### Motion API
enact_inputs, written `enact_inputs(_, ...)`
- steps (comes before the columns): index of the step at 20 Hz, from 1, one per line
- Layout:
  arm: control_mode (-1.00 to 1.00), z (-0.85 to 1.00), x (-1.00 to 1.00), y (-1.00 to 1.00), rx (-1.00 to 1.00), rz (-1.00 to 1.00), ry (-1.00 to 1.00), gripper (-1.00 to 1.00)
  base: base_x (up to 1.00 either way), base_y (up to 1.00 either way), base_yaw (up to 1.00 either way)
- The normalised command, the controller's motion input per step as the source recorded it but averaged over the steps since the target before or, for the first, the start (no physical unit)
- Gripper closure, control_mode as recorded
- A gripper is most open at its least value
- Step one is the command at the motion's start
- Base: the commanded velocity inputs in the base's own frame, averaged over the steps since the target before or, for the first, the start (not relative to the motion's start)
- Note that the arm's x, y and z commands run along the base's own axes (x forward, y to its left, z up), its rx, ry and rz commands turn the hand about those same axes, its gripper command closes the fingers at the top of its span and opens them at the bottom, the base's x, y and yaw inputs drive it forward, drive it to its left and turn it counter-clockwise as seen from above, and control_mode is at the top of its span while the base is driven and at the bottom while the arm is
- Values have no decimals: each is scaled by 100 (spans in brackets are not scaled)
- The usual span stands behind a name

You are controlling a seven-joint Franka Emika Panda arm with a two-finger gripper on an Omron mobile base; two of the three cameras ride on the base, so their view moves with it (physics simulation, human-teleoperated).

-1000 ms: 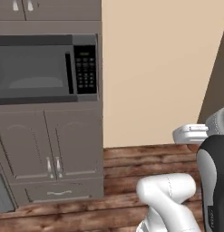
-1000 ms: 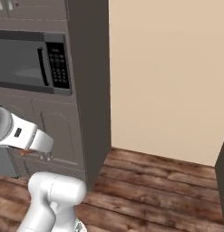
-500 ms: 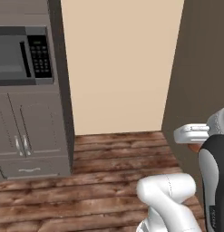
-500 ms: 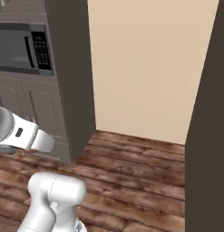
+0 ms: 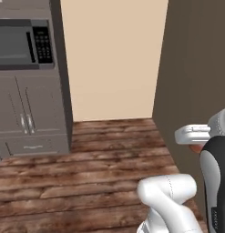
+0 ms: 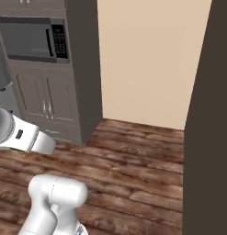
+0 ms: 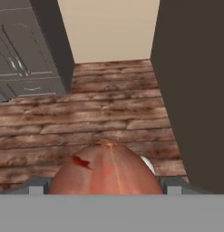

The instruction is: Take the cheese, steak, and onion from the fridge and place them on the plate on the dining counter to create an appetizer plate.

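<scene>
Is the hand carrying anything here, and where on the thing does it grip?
Yes: the onion, a round reddish-brown ball, sits between the fingers of the hand, gripped across its widest part on two opposite sides.

Wood plank floor [image 5: 104,173], brown, boards run across the base views. Grey cabinet [image 5: 27,113] stands on it at the left edge. Beige wall [image 6: 147,64] meets the far edge; dark panel [image 6: 207,151] stands on the right edge. Nothing loose is visible on the boards.
</scene>
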Motion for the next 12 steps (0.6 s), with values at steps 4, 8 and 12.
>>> enact_inputs(4,100,0,0,0,0,0,0,100,-100,0,0)
enact_inputs(8,100,0,0,0,0,0,0,100,-100,4,0)
enact_inputs(12,100,0,0,0,0,0,0,100,-100,18,0)
